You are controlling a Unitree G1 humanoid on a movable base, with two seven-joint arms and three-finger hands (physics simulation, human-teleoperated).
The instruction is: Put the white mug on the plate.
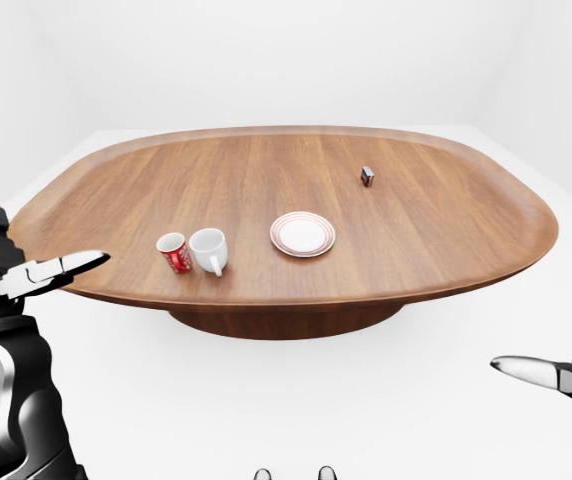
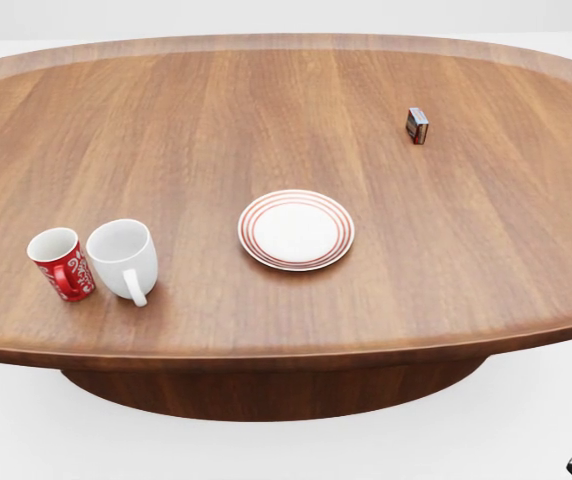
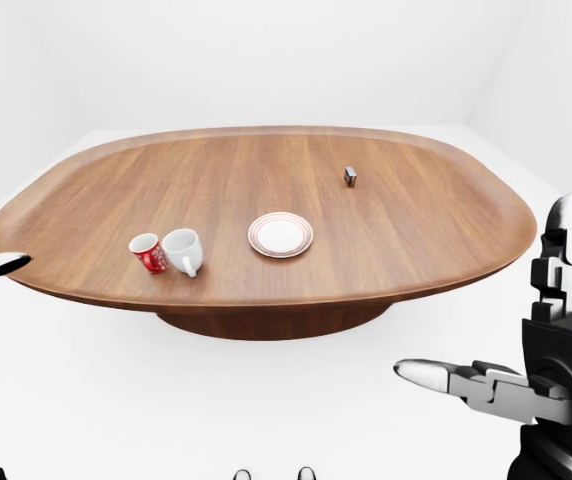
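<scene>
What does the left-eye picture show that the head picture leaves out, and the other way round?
Only the left-eye view shows the left hand, open at the picture's left edge, the right hand's open fingers low at the right, the table's whole outline, the pale floor and walls, and two small tips at the bottom edge. Only the head view shows the plate's red rings and the red mug's white pattern clearly; of the hands it catches just a sliver at the bottom right corner. Both show the white mug, upright beside the red one, and a small box.
</scene>
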